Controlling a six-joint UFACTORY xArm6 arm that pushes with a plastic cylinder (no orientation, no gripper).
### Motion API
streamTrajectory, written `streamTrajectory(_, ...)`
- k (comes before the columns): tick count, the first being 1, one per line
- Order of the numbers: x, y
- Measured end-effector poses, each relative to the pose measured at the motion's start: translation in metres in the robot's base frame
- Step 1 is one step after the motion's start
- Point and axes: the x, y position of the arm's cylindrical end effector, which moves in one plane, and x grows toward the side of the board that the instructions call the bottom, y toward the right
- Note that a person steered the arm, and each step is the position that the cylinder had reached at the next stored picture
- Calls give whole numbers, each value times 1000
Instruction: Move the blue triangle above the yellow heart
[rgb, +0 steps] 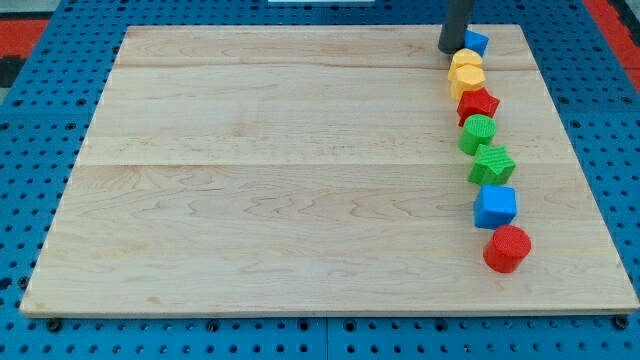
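My tip rests on the board at the view's top right. It touches the left side of the blue triangle, which it partly hides. Just below both lie two yellow blocks: an upper one and a lower one, pressed together; I cannot tell which is the heart. The blue triangle lies above and slightly right of the upper yellow block, touching it or nearly so.
Below the yellow blocks a column runs down the right side of the wooden board: a red star, a green cylinder, a green star, a blue cube, a red cylinder.
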Motion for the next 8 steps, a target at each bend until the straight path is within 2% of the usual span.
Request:
streamTrajectory(1,-12,-3)
streamTrajectory(2,-32,-30)
streamTrajectory(3,-44,30)
streamTrajectory(4,-39,117)
streamTrajectory(5,-23,117)
streamTrajectory(6,-19,77)
streamTrajectory(8,-19,65)
